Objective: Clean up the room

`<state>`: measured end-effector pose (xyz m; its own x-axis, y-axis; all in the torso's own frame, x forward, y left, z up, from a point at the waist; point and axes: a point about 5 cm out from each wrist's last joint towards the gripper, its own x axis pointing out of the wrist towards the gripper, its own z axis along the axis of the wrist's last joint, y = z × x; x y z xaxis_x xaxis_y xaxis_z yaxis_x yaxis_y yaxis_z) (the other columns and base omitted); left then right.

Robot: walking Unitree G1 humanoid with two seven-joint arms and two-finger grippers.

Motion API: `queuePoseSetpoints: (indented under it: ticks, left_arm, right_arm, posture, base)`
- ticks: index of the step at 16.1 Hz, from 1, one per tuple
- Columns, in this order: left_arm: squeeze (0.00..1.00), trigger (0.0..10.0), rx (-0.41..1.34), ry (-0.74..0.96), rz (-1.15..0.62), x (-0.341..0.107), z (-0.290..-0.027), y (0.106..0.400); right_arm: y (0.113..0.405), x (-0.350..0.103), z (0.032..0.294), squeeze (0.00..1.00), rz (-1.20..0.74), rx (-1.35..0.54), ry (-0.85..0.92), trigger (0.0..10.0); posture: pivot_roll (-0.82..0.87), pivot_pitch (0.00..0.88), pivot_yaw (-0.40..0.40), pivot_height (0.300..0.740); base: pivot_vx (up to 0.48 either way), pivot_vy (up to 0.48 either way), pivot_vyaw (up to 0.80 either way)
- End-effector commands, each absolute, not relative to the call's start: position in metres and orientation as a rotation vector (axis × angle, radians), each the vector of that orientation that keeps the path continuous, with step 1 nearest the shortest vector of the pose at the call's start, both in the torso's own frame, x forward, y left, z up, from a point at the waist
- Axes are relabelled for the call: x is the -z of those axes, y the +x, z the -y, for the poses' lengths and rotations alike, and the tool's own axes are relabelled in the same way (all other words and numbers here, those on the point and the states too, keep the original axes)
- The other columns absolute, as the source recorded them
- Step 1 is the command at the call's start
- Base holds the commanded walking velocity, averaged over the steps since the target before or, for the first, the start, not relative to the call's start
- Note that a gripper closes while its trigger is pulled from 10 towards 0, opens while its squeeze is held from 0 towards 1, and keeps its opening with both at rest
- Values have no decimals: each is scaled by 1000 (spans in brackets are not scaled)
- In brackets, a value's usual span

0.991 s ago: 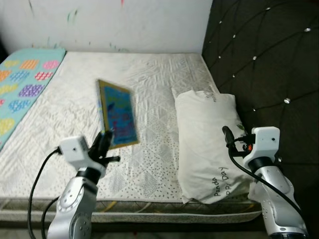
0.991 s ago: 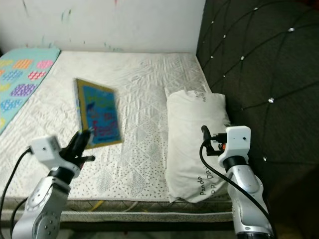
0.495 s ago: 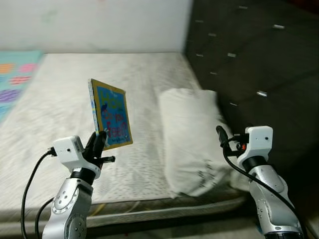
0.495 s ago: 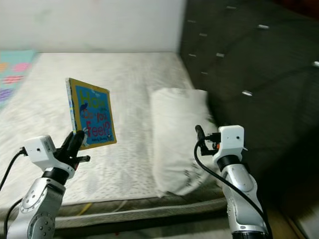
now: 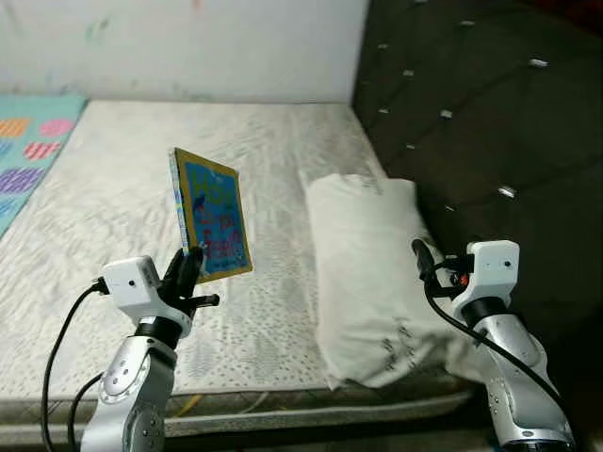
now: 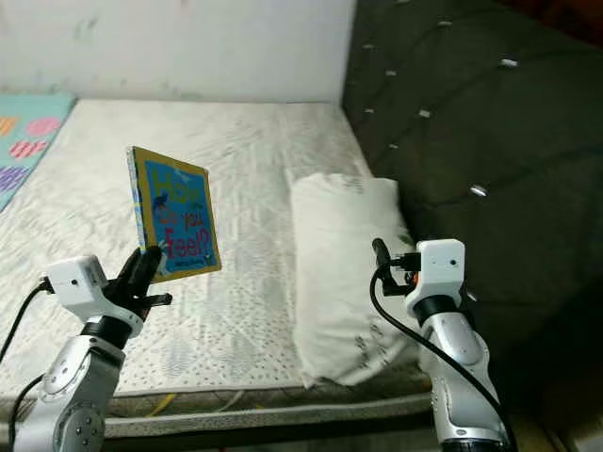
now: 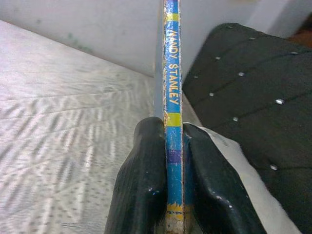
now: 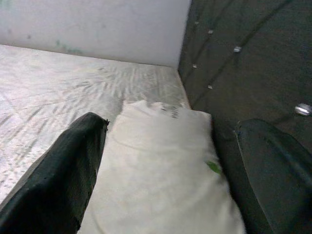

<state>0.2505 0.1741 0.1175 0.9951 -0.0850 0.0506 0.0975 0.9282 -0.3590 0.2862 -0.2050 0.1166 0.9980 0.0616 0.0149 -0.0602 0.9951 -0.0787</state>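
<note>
A thin picture book with a blue cover and yellow border stands upright in the air above the bed, its lower edge clamped by my left gripper. In the left wrist view the blue spine runs straight up between the two black fingers. My right gripper hovers open at the near right, just over the near end of the white pillow. The right wrist view looks past its spread fingers onto that pillow.
The white quilted mattress spreads ahead, with a turquoise patterned blanket at its far left. A dark tufted headboard rises along the right side. A pale wall stands behind the bed.
The camera swung right and then partly back. The book still stands at about the same tilt in the left gripper. The right arm holds its place.
</note>
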Motion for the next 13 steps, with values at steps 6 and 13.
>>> queuePoseSetpoints:
  ticks: [6,13]
  left_arm:
    - [0,10000,105,-356,83,-128,-175,252]
    - [0,10000,88,-356,69,-125,-176,252]
  right_arm:
    - [287,-119,205,0,26,-58,-81,10000]
    - [288,-118,207,0,18,-54,-79,10000]
  posture:
    - [-90,0,-3,740]
    - [-90,0,-3,740]
  base:
    - [249,0,0]
    - [0,0,-190]
